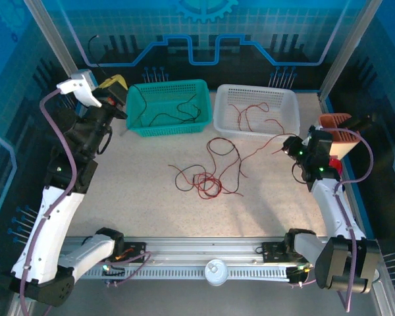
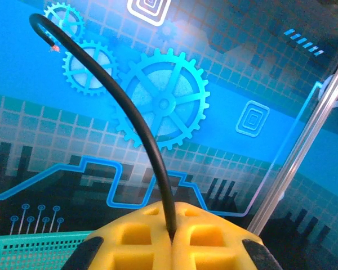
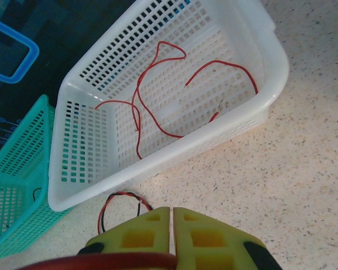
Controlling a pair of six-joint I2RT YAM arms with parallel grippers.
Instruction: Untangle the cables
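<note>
Bright, even light falls from above onto the counter [image 1: 151, 197], and its pale speckled surface shows no hot spots. Shadows are soft and short, with only a faint dark edge under the white basket [image 3: 281, 62] and the teal basket [image 1: 168, 125]. The blue backdrop [image 1: 250, 33] dims toward the side walls.

In the left wrist view an aluminium post [image 2: 301, 146] carries a pale sheen. The left gripper [image 2: 172, 242] at the bottom edge is soft, while the black cable [image 2: 141, 129] stays fairly crisp.

In the right wrist view the right gripper [image 3: 172, 236] and the red cable [image 3: 101, 261] beside it are blurred, but the basket mesh is sharp.

The top view's wide lens makes the frame posts [image 1: 51, 33] lean outward.
</note>
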